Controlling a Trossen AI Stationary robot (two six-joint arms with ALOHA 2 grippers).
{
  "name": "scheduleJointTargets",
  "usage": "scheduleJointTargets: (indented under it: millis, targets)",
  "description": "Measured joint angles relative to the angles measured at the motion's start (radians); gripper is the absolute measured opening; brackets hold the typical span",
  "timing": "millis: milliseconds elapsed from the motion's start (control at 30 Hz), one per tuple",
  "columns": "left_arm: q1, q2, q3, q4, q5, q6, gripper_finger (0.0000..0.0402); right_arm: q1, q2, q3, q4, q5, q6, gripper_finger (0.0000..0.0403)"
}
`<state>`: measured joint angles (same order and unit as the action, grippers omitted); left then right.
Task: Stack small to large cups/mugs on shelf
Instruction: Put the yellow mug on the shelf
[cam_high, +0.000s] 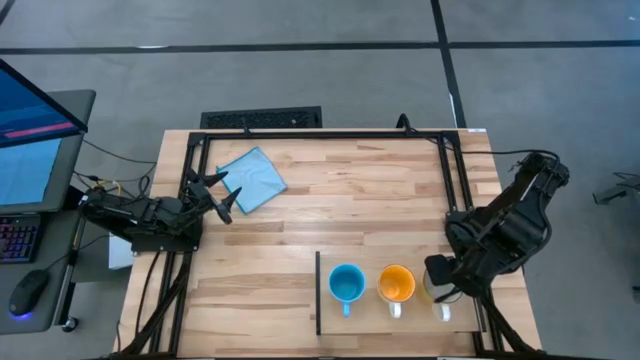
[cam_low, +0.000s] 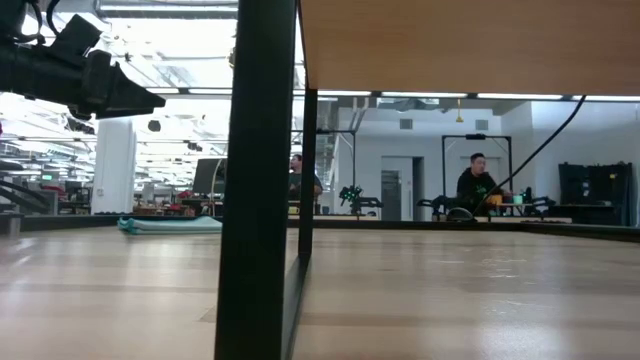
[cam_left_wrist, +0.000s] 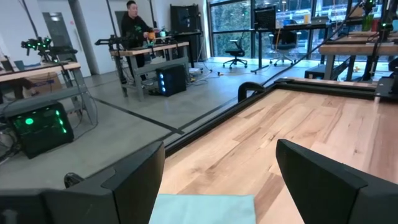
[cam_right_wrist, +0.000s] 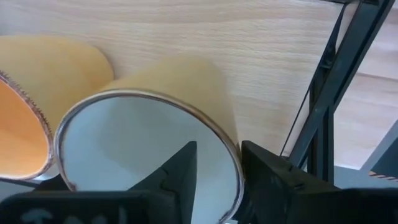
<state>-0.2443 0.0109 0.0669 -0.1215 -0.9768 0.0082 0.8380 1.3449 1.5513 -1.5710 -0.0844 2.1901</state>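
Three mugs in a row on the shelf (cam_high: 330, 322) at the near edge of the surface (cam_high: 350, 200): blue mug (cam_high: 346, 285), orange mug (cam_high: 396, 284), then white mug (cam_right_wrist: 149, 149). Right gripper (cam_right_wrist: 217, 168) part open around white mug's rim, one finger inside, one outside. Left gripper (cam_high: 222, 194) spread apart, hovering over blue cloth (cam_high: 251, 178).

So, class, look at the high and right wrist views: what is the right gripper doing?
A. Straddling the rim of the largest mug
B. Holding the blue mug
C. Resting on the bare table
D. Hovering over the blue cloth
A: the right gripper has one finger inside and one outside the rim of the largest mug, beside the orange mug.
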Motion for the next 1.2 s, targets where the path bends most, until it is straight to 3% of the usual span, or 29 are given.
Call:
scheduleJointTargets:
  millis: [600, 1200]
  targets:
    - [0.0, 0.0, 0.0, 0.0, 0.002, -0.009, 0.0302, 0.071, 0.001, 0.0, 0.0, -0.003, 0.098, 0.0145]
    - [0.0, 0.0, 0.0, 0.0, 0.003, -0.013, 0.0302, 0.072, 0.001, -0.022, 0.0, -0.023, 0.14, 0.0145]
